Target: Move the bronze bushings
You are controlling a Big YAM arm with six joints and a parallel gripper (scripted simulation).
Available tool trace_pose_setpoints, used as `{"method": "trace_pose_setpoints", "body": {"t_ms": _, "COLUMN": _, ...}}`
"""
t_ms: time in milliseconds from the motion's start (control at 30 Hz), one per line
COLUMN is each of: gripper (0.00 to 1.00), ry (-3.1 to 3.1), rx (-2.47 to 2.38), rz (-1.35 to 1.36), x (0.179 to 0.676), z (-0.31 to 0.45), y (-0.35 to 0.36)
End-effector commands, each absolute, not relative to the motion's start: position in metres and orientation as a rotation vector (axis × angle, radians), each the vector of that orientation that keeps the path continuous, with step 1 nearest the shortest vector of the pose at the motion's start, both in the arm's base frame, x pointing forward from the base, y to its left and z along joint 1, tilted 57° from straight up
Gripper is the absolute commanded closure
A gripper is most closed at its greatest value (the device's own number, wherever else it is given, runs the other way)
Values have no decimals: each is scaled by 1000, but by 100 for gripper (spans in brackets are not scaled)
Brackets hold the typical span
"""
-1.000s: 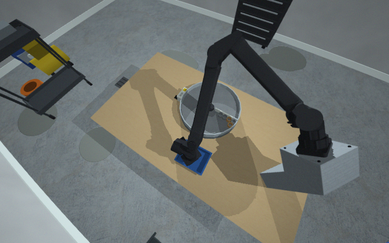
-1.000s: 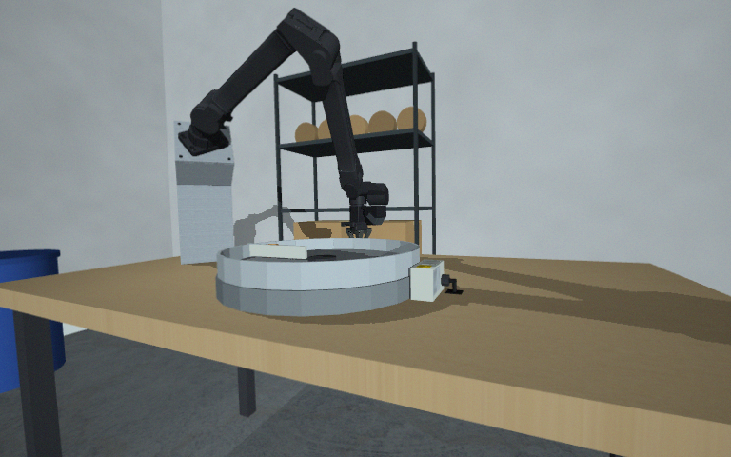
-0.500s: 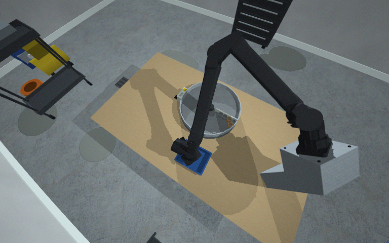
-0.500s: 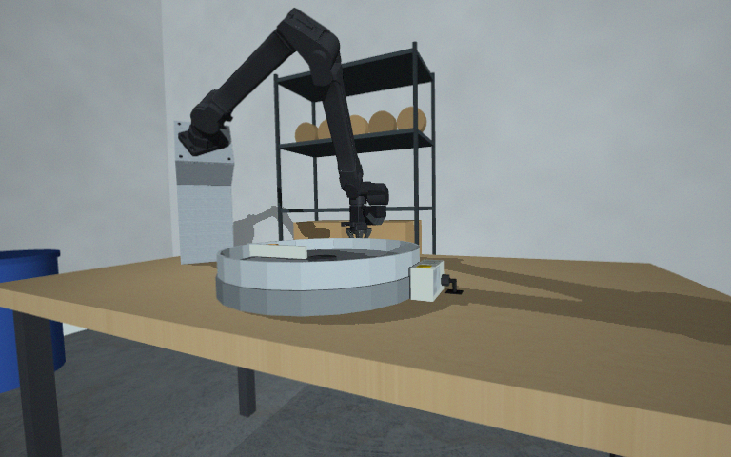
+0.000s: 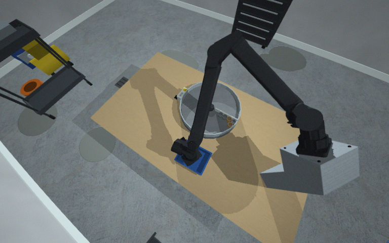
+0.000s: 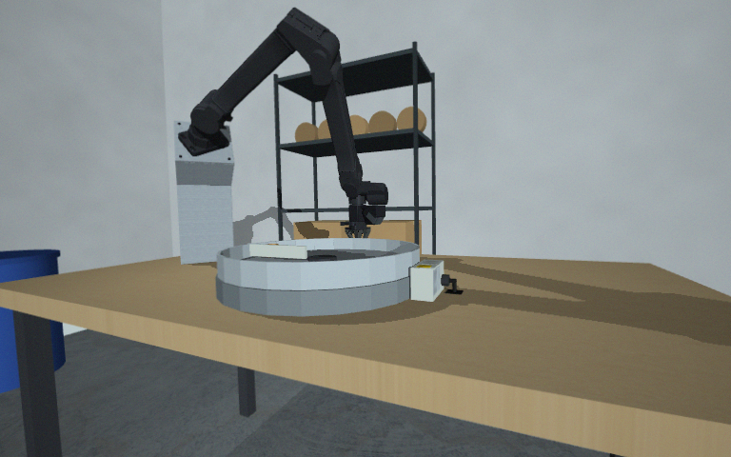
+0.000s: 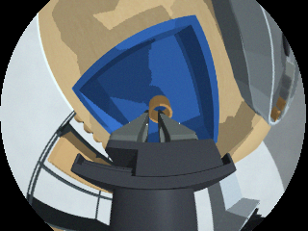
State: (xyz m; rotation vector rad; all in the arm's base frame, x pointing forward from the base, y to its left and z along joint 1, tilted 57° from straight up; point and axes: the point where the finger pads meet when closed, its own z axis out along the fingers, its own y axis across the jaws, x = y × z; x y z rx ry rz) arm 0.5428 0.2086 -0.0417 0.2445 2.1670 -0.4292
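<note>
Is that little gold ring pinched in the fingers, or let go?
Let go, most likely: the fingers stand slightly apart beside the bronze bushing, over the blue crate.

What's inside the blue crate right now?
One bronze bushing shows in the crate. It stands on the blue floor at the jaws' tips. The gripper hides the near part, so anything beneath can't be seen.
</note>
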Motion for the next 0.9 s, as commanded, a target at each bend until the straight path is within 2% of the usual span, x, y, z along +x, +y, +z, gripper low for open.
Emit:
{"method": "trace_pose_setpoints", "body": {"t_ms": 0, "gripper": 87, "ry": 2157, "rx": 228, "rz": -395, "x": 527, "z": -23, "y": 230}}
{"method": "trace_pose_setpoints", "body": {"t_ms": 333, "gripper": 87, "ry": 2157, "rx": 229, "rz": -394, "x": 492, "z": 2, "y": 247}}
{"method": "trace_pose_setpoints", "body": {"t_ms": 867, "gripper": 87, "ry": 2154, "rx": 232, "rz": -387, "x": 475, "z": 18, "y": 258}}
